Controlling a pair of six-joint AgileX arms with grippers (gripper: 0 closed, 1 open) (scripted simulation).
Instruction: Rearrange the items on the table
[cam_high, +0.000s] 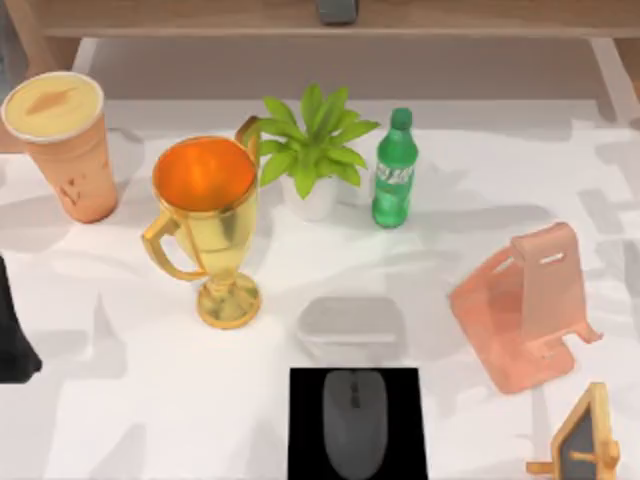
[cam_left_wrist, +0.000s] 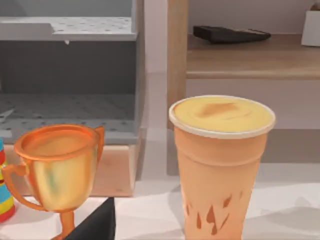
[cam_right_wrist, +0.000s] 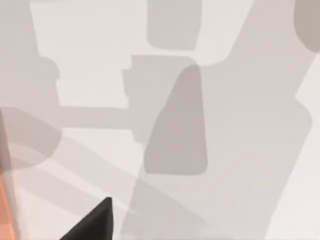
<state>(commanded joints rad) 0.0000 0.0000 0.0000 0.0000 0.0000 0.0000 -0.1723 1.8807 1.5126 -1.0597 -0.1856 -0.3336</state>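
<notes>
While facing the orange cup (cam_left_wrist: 220, 175) from close by in the left wrist view, the left gripper (cam_left_wrist: 96, 226) low over the desk (cam_high: 120, 400), with the left arm as a dark shape at the left edge of the top view. Impossible to tell, for either pair of jaws, whether apart or together. In the upper left of the top view, the orange cup upright with its cream lid on, and the gold trophy (cam_high: 208, 225) just beside it toward the centre. On the black pad (cam_high: 305, 395) at bottom centre, the grey mouse (cam_high: 354, 425), apparently already in its place. At the right, the pink stand (cam_high: 525, 310), holding nothing. Over bare desk, the right gripper (cam_right_wrist: 90, 224), seemingly idle. Probably the approach to the cup as the step in hand, with no grasp yet. Next, in my judgement: go forward level, bring the jaws around the cup body below the lid, close gently, and keep off the trophy while lifting without tilt.
</notes>
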